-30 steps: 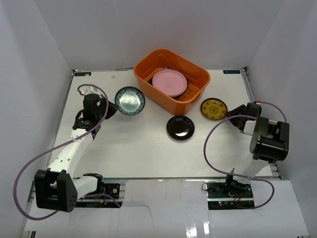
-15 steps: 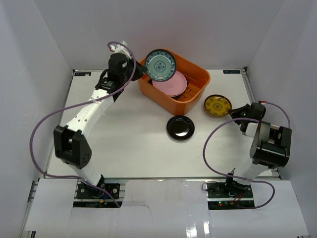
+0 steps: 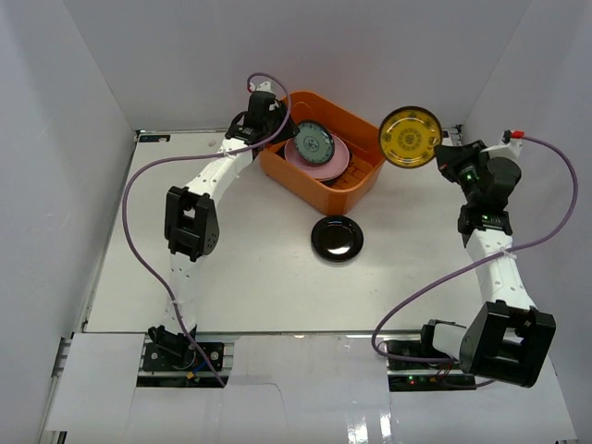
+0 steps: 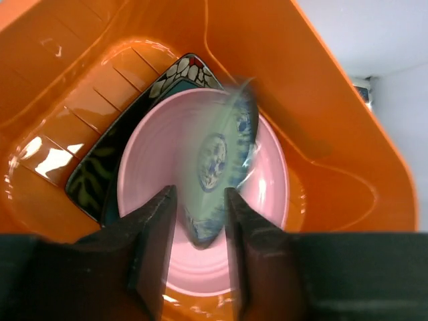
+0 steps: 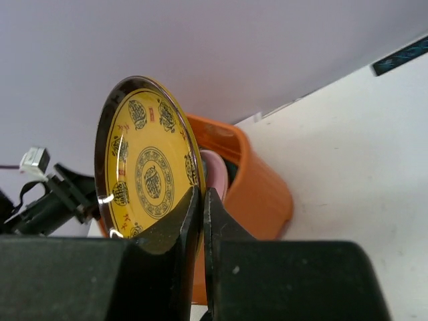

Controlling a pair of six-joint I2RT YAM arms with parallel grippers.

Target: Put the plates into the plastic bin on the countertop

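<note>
The teal-patterned plate (image 4: 217,167) was noted tilted over the pink plate (image 4: 157,207) in the plastic bin (image 3: 310,188), between the parted fingers of the left gripper (image 4: 198,195). The yellow-patterned plate (image 5: 150,167) was clamped aloft by the right gripper (image 5: 202,195) at the bin's 3 o'clock; the black plate (image 3: 337,238) lay at 6 o'clock.

Five plates in view: one teal-patterned plate (image 3: 314,143), one pink plate (image 3: 329,167), one dark floral square plate (image 4: 90,184), one yellow plate (image 3: 410,137), one black plate (image 3: 337,238). One orange bin (image 3: 314,191). Two robot arms: left arm (image 3: 199,185), right arm (image 3: 499,268).
</note>
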